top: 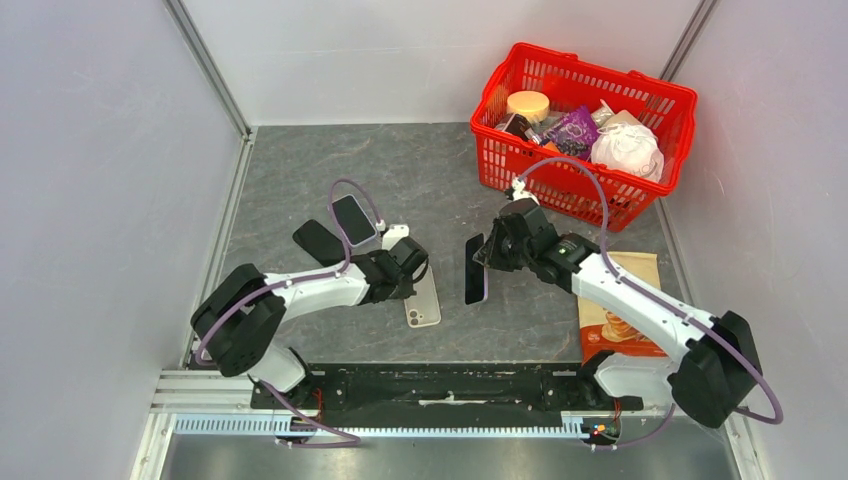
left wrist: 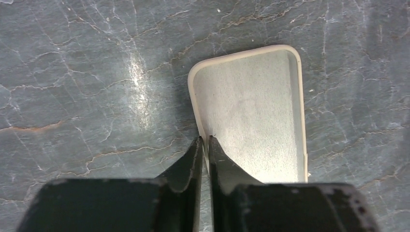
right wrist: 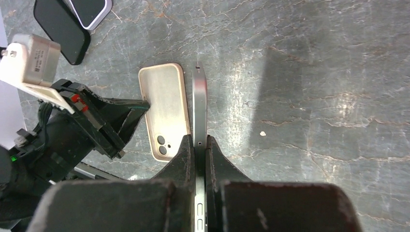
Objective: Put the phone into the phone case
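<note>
phone (right wrist: 199, 104) clamped on edge in right gripper (right wrist: 199, 145), parallel to case (right wrist: 163, 106) just toward worktop's left edge, rim pinched by left gripper (left wrist: 205, 140).

No legible text, label, brand or number anywhere except a printed label on the left gripper's camera housing

We're getting bright, even overhead light in the top view. Shadows under both arms are falling soft and short on the worktop (top: 420, 170), and the white walls are reading flat. In the left wrist view we're picking up a glare patch on the stone, just left of the phone case (left wrist: 256, 111). In the right wrist view we're seeing two bright sheens on the stone and a dark shadow band right of the phone (right wrist: 199, 106). The near jaws are rendering soft and almost black in both wrist views, detail lost. Stone veining is coming through sharp.
</note>
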You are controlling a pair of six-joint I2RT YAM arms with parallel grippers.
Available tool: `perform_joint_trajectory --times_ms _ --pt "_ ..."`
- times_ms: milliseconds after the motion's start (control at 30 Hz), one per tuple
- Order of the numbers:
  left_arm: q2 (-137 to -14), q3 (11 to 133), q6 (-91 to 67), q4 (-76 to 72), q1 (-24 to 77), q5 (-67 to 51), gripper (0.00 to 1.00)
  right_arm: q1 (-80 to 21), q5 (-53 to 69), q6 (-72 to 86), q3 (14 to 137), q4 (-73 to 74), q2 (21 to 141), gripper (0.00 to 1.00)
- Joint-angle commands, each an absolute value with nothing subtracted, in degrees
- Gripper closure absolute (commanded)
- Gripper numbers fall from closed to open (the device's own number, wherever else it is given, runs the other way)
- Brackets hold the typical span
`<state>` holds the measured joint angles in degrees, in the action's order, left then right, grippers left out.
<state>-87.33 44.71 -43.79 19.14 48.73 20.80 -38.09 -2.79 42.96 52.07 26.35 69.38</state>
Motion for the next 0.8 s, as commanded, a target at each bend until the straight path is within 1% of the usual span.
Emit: perform_joint_trajectory --times_ms 0,100,267,333,367,467,600,767 --pt "-84.33 43.97 -42.71 16.05 47.80 17.95 0.80 -38.72 -0.56 43.99 53.83 19.84 71.37 1.00" --pt "-82.29 43.85 -42.05 15.87 46.70 16.20 0.68 -38.93 -0.18 44.12 54.42 19.06 72.88 1.00" --pt "-78.36 43.45 -40.95 16.94 45.58 14.92 0.45 -38.91 -0.18 43.97 54.89 19.15 73.76 1.00" --pt "-76.12 42.71 -40.91 16.97 44.91 14.22 0.37 -38.92 -0.46 43.71 55.00 19.59 73.92 1.00" --pt "-74.88 42.26 -40.94 16.97 44.44 13.75 0.34 -38.92 -0.42 43.69 55.17 19.81 74.18 1.00" --pt "-71.78 41.05 -41.23 17.20 43.15 13.24 0.30 -39.07 1.70 43.83 55.91 19.24 75.67 1.00" --pt "-69.02 38.74 -42.54 17.83 40.88 12.79 0.31 -41.67 1.42 43.33 58.20 18.84 78.53 1.00" --pt "-66.58 35.23 -43.66 18.24 37.55 11.66 0.39 -44.31 3.48 44.46 60.51 15.88 83.02 1.00"
